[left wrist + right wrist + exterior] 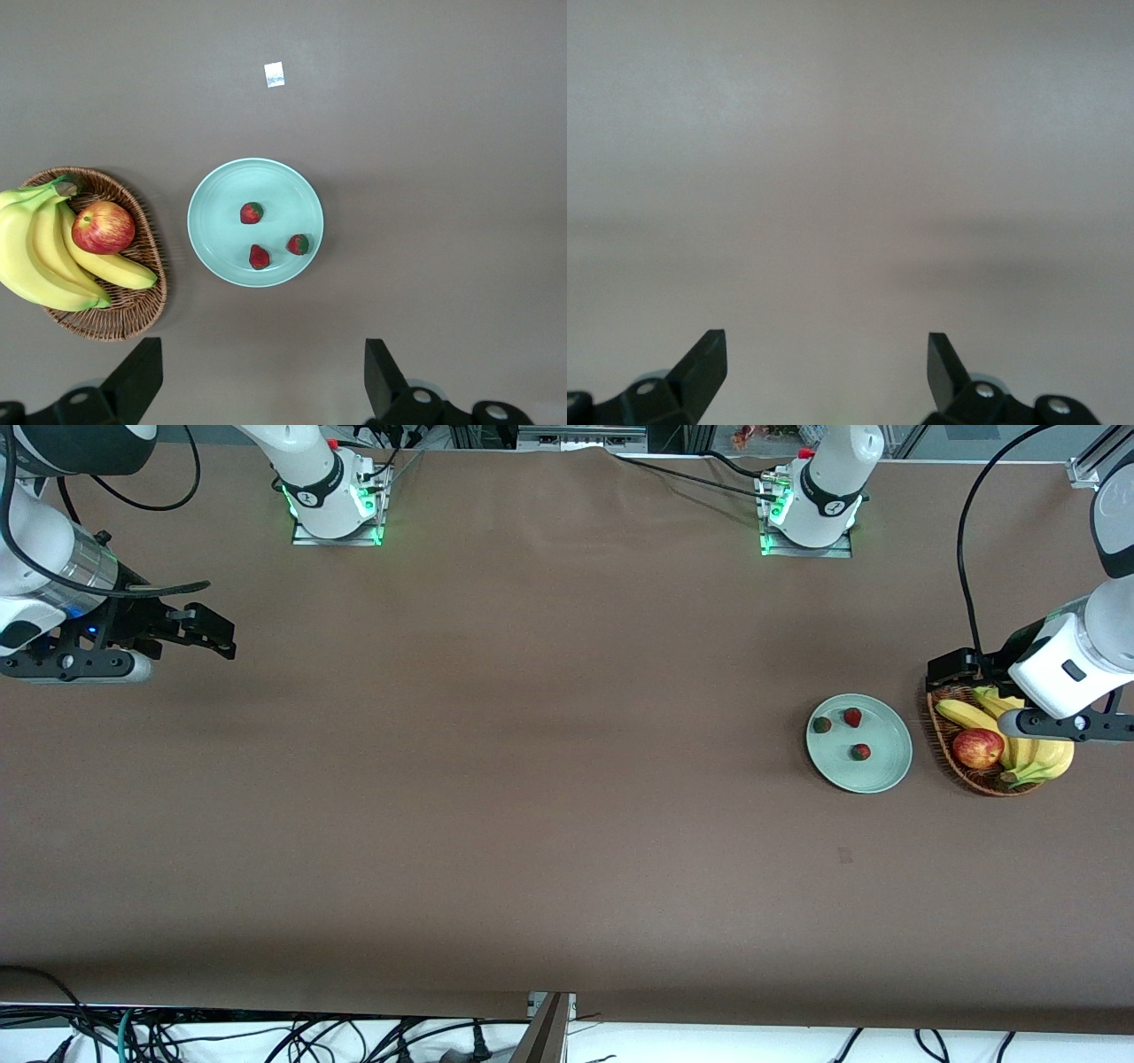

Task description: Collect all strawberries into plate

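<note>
Left gripper [257, 390] hangs over the basket [948, 755], jaws wide and empty. Right gripper [826, 372] waits over bare counter [496, 779], likewise spread. Three strawberries [852, 716] lie apart in the plate [886, 775]; their pointing cannot be told.

My left gripper [952, 669] overhangs the basket [974, 779], hiding part of its rim and the bananas [1036, 762]. In my left wrist view the bananas run off the picture's edge. My right arm is cut off at the worktop's corner.

Three small red strawberries [852, 716] [252, 212] with green caps are being held, apart, in the plate [886, 772] [221, 190]. This round, shallow, mint-green dish is lying just beside a wicker basket [941, 751] [133, 310].
</note>
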Controlling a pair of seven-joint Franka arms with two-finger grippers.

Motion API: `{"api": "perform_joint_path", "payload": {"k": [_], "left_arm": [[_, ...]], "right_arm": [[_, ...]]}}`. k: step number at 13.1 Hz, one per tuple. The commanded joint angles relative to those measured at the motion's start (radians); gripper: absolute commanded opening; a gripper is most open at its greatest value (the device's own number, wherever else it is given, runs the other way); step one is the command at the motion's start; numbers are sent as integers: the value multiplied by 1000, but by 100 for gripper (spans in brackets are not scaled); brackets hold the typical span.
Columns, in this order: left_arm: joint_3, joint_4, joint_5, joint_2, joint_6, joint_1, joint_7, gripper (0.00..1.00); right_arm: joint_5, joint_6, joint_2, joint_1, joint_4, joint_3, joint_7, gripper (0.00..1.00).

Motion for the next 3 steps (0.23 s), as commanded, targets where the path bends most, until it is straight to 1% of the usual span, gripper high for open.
{"api": "perform_joint_path", "payload": {"k": [1,3], "left_arm": [[-10,21,21,-2,-21,6,18,100],[-10,20,21,-2,-21,6,16,100]], "right_arm": [[-3,-2,6,-10,19,4,-6,100],[-3,-2,8,-9,19,4,-12,100]]}}
